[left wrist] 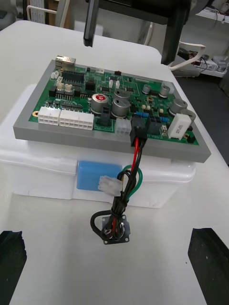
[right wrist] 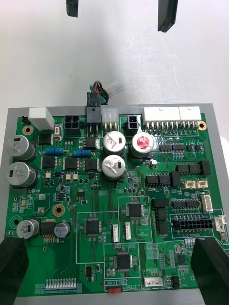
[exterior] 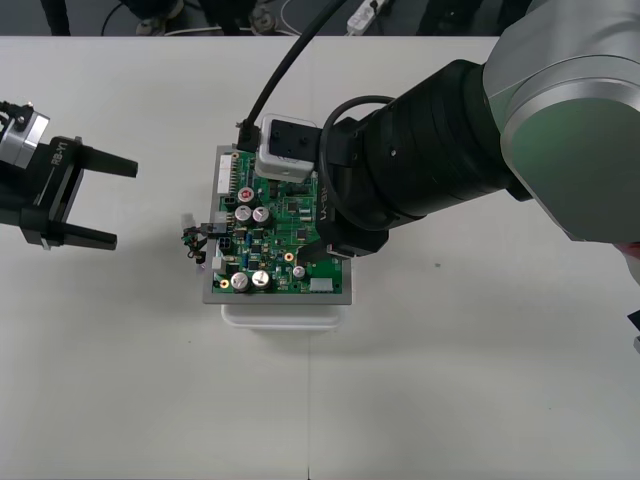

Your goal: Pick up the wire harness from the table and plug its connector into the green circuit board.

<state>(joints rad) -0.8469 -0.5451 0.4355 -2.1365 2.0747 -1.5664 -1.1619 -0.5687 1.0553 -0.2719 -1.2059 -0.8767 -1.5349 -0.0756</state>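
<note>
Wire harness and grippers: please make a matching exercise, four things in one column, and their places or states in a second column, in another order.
1. small black plug
2. round metal socket with a flange
3. left gripper
4. right gripper

A. open, above the green circuit board
B. seated in the board's edge connector
C. open, at the left of the table, apart from the board
D. beside the white base, at the end of the thin wires

Pairs: 1-B, 2-D, 3-C, 4-A.
</note>
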